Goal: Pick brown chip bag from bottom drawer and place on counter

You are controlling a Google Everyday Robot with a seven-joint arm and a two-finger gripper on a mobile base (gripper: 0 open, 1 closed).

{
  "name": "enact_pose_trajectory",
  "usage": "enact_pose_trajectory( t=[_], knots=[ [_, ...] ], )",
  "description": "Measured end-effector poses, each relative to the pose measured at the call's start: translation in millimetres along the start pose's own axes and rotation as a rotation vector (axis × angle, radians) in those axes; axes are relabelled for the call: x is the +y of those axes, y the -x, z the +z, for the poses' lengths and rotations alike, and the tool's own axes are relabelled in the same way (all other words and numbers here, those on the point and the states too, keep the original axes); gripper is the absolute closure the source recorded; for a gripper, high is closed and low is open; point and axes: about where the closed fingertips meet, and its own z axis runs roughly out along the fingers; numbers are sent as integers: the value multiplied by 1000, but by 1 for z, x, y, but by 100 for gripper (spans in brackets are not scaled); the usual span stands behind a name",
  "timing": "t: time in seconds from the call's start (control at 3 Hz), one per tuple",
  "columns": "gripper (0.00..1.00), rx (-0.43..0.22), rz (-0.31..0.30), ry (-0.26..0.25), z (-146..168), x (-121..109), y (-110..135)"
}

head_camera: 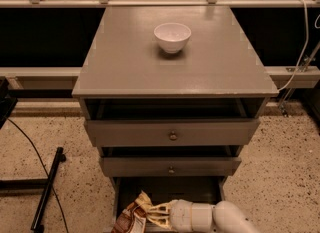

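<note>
The brown chip bag point(131, 219) is a crumpled brown and pale yellow foil bag with a white label, at the bottom left of the open bottom drawer point(170, 189). My gripper point(159, 213) reaches in from the lower right on a white arm and is shut on the bag's upper right end. The bag hangs over the drawer's left front corner. The counter point(125, 62) is the flat grey top of the cabinet, with a white bowl point(172, 36) on it.
Two grey drawers with brass knobs point(173, 136) stand partly pulled out above the bottom drawer. A black stand leg and cable point(47, 189) lie on the speckled floor at the left. A white cable point(301, 42) hangs at the right. A railing runs behind the cabinet.
</note>
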Motion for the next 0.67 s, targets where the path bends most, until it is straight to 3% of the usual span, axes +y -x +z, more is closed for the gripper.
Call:
enact_pose_trajectory(
  t=[0.33, 0.67],
  knots=[
    [100, 0, -2, -4, 0, 2, 3],
    [100, -11, -96, -26, -10, -28, 22]
  ],
)
